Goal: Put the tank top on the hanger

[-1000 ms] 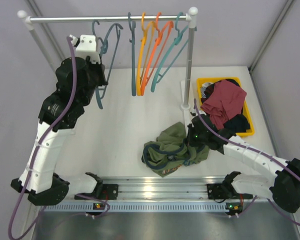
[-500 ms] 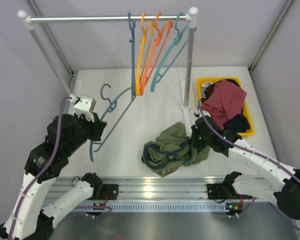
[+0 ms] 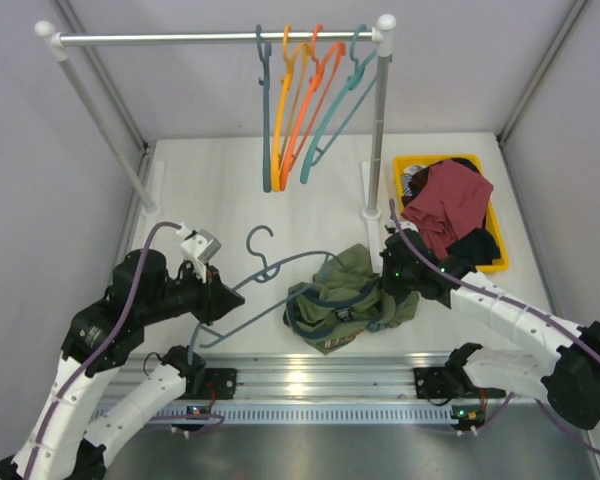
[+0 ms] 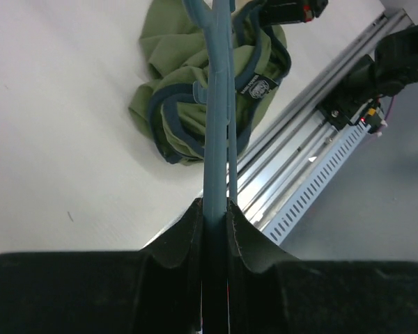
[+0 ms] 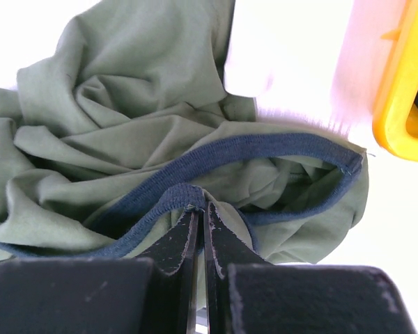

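Note:
The olive-green tank top [image 3: 345,292] lies crumpled on the table just ahead of the near rail. My right gripper [image 3: 388,282] is shut on its dark teal trim at the right side; the right wrist view shows the gripper [image 5: 200,203] pinching a fold of that trim on the tank top [image 5: 125,90]. My left gripper [image 3: 223,303] is shut on the slate-teal hanger [image 3: 280,265], held low and tilted, hook up-left, one arm reaching to the top's left edge. In the left wrist view the hanger [image 4: 216,125] runs from the gripper [image 4: 214,209] across the tank top [image 4: 174,76].
A clothes rack [image 3: 220,38] at the back carries orange and teal hangers [image 3: 300,100]; its right post [image 3: 378,130] stands beside a yellow bin [image 3: 492,262] holding a maroon garment [image 3: 448,200]. A metal rail [image 3: 310,382] runs along the near edge.
My left arm has come down from the rack with the hanger, swinging low and right until the hanger reaches the tank top. The right gripper has stayed on the top.

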{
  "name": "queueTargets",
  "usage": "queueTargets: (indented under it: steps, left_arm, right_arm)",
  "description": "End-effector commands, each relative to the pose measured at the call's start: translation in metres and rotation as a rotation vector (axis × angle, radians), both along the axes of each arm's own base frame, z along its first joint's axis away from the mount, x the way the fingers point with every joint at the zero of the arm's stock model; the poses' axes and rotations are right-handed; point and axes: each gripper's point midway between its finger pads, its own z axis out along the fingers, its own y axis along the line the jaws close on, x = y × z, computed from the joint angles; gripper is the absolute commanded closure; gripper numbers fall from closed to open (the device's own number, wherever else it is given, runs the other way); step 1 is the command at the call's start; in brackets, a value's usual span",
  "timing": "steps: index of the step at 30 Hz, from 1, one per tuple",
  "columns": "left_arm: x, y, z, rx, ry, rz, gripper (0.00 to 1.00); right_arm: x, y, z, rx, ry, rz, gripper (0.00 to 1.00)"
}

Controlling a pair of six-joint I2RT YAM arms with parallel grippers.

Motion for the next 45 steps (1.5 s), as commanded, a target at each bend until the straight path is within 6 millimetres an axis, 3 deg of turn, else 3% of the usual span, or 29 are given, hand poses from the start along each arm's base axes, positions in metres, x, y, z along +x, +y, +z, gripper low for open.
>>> queueTargets:
  steps: [1, 17, 36, 42, 45]
  left_arm:
    - [-0.018, -0.014, 0.007, -0.074, 0.043, -0.104, 1.00]
    - [-0.009, -0.038, 0.004, -0.106, 0.094, -0.199, 1.00]
    - [0.004, -0.070, -0.010, -0.075, 0.080, -0.260, 1.00]
    - [0.019, -0.073, -0.018, -0.004, 0.018, -0.198, 1.00]
    - [0.020, -0.072, -0.012, -0.003, -0.001, -0.200, 1.00]
  right_arm:
    - [0.015, 0.008, 0.027, 0.036, -0.067, -0.005, 1.00]
    - [0.016, 0.007, 0.055, 0.059, -0.108, 0.000, 1.00]
    - [0.015, 0.008, 0.069, 0.062, -0.111, 0.012, 1.00]
    - [0.012, 0.004, 0.069, 0.054, -0.111, 0.014, 1.00]
    - [0.010, 0.000, 0.068, 0.043, -0.111, 0.007, 1.00]
